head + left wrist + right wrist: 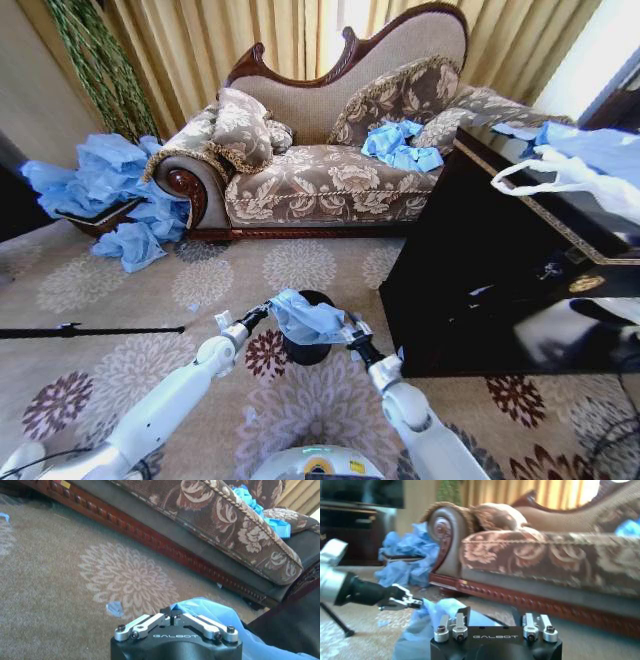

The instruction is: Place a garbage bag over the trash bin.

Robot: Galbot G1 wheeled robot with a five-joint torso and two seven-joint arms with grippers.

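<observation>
The small black trash bin [307,349] stands on the carpet just in front of me. A crinkly light blue garbage bag [305,318] hangs over its top, stretched between my two grippers. My left gripper [263,313] is at the bag's left edge and is shut on it; in the left wrist view its fingers [174,617] meet on the blue plastic [212,611]. My right gripper [352,336] is at the bag's right edge; in the right wrist view its jaws stand apart, with the bag [432,628] beside them. The left gripper [412,602] shows there pinching the bag.
A patterned sofa [320,180] stands behind the bin with blue bags [400,146] on its seat. More blue bags [110,190] are heaped at the left. A black cabinet [500,270] with a white handled bag [575,180] stands close on the right. A black rod [90,330] lies on the carpet at left.
</observation>
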